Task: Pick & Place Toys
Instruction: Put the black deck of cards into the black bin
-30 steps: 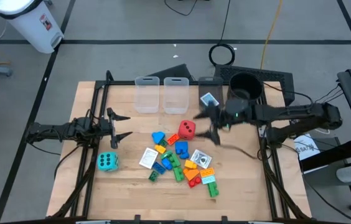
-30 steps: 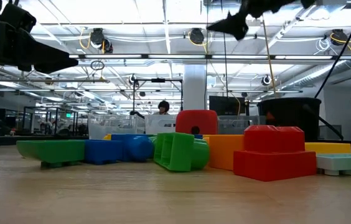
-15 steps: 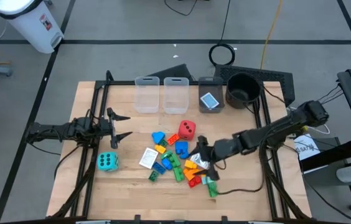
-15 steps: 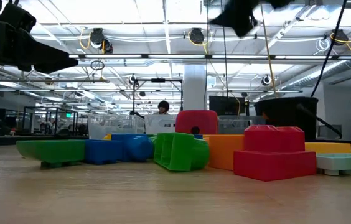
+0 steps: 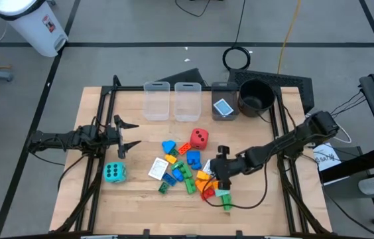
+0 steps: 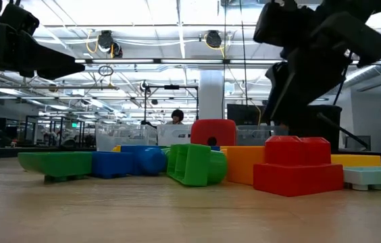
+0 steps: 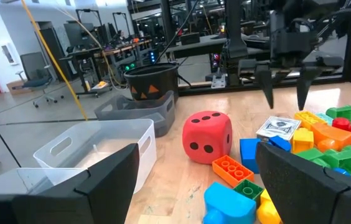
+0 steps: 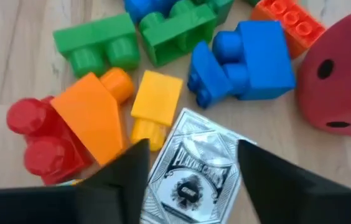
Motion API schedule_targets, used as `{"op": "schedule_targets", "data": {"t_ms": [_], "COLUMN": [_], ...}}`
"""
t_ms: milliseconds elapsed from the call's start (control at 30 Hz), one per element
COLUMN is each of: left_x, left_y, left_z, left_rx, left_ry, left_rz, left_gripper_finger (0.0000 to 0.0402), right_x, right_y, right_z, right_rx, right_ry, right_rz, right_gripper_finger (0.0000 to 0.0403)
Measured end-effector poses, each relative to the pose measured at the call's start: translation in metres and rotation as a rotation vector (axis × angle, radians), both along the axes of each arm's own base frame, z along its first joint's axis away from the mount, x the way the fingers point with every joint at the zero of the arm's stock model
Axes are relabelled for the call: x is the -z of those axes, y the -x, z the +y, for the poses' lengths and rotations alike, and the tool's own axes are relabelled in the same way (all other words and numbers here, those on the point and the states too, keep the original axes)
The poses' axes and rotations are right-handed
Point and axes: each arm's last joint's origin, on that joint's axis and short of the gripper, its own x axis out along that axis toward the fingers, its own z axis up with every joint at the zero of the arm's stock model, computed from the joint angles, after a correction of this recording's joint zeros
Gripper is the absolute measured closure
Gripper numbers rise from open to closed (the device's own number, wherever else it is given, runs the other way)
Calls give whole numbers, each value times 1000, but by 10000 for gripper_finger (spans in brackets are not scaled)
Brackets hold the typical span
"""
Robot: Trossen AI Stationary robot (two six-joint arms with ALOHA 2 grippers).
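High view: we see the right gripper (image 5: 221, 174) down over the brick pile (image 5: 187, 169) mid-table, the left gripper (image 5: 124, 135) waiting apart beside the teal die (image 5: 114, 172). Bare wood lies toward the table (image 5: 260, 206) edges.

Right wrist view: our fingers (image 8: 122, 171) stand apart, straddling a white card (image 8: 191, 171) among the bricks, holding nothing.

Low view: a lit room spreads behind the bricks.

Left wrist view: fingers parted, empty, facing the red die (image 7: 206, 135).
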Motion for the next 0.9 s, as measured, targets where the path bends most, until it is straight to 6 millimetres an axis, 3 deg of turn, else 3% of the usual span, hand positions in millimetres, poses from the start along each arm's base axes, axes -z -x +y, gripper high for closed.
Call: {"op": "schedule_targets", "data": {"t_ms": [200, 300, 567, 900], "left_x": [0, 0, 0, 0], "left_y": [0, 0, 0, 0], "left_z": [0, 0, 0, 0], "left_rx": [-1, 0, -1, -1], "left_ry": [0, 0, 0, 0], "left_rz": [-1, -1, -1, -1], "left_gripper_finger": [78, 78, 78, 78], "right_x": [14, 19, 26, 27], "right_y": [-3, -4, 6, 30], "right_z": [1, 0, -4, -24], "right_rx": [-3, -4, 52, 282], "right_ry": [17, 21, 19, 62], "right_rz": [47, 76, 209, 434], "right_gripper_finger": [353, 395, 387, 401]}}
